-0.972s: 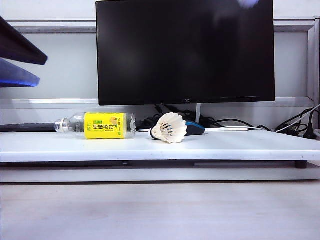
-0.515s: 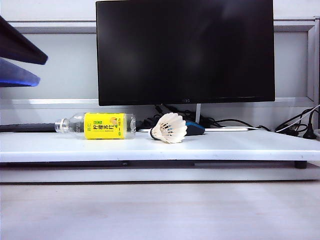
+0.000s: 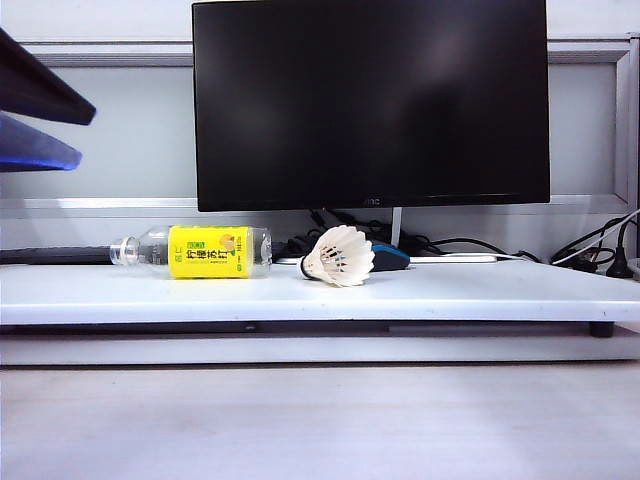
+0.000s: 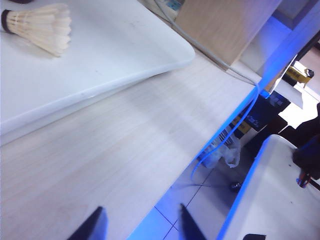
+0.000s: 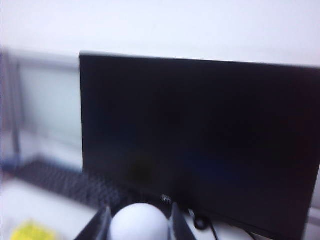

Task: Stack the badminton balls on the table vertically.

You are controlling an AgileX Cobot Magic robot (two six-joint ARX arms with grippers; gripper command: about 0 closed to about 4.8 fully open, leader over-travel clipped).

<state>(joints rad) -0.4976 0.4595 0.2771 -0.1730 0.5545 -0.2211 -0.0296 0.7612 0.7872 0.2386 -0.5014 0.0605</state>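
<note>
One white feather badminton ball (image 3: 340, 256) lies on its side near the middle of the white table (image 3: 480, 295), cork tip toward the left. The left wrist view shows the same ball (image 4: 40, 22) on the table (image 4: 100, 60), far from my left gripper (image 4: 141, 210). That gripper hangs open and empty over the edge of the wood-grain surface. My right gripper (image 5: 140, 210) is shut on a rounded white cork tip, a second badminton ball (image 5: 140, 225), held up facing the monitor. Only the left gripper shows in the exterior view.
A yellow-labelled bottle (image 3: 205, 251) lies on the table left of the ball. A blue-and-black mouse (image 3: 392, 256) sits just behind the ball. A large black monitor (image 3: 370, 100) stands at the back, with cables (image 3: 590, 255) at the right. Pale wood-grain surface (image 3: 320, 420) lies in front.
A pale blur at the top edge of the exterior view, above the monitor, has gone out of sight. The ball, bottle and mouse on the table have not moved.
</note>
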